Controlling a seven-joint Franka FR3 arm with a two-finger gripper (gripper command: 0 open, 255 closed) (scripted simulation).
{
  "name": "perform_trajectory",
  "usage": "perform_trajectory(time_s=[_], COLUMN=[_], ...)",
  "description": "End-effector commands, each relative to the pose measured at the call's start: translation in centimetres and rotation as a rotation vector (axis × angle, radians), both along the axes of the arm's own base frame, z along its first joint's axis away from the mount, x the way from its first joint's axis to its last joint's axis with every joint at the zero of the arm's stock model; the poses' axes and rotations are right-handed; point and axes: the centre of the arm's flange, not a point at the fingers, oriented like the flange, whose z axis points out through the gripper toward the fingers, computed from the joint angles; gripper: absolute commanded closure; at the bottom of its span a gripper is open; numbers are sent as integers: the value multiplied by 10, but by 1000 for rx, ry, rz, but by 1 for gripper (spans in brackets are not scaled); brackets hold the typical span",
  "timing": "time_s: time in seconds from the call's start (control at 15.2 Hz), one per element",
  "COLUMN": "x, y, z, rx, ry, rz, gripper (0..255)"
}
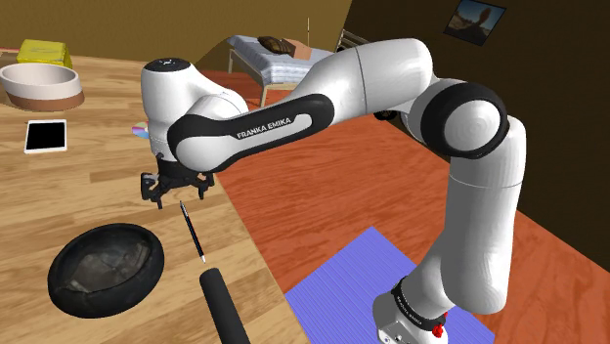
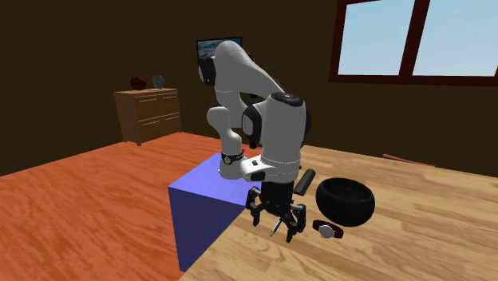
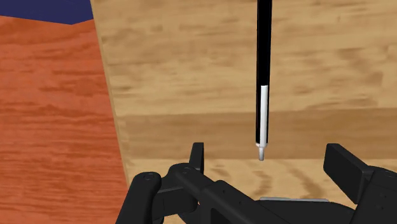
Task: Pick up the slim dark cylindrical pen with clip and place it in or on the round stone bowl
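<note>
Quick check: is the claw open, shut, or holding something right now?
Claw: open, holding nothing. The dark pen lies on the wooden table, not clasped by the fingers.

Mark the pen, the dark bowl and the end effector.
pen [image 1: 193, 233], shoulder view, middle of its barrel.
dark bowl [image 1: 153, 272], shoulder view, rim nearest the pen.
end effector [image 3: 270, 158], wrist view, midway between its open fingertips.

The slim black pen with a white clip [image 3: 263, 76] runs off the wrist view's edge. In the second exterior view the black two-finger gripper [image 2: 274, 230] hides most of it. Beside the dark round stone bowl [image 1: 106, 269], a black cylinder [image 1: 223, 305] is cut by the shoulder view's bottom edge.
</note>
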Motion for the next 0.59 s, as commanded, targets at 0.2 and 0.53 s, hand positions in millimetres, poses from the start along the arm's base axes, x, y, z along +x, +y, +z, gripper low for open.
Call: perform_trajectory(time_s=[0.2,0.53], x=[0,0], y=[0,0], z=[0,0], rx=[0,0], ry=[0,0], rz=[0,0], gripper=[255,255])
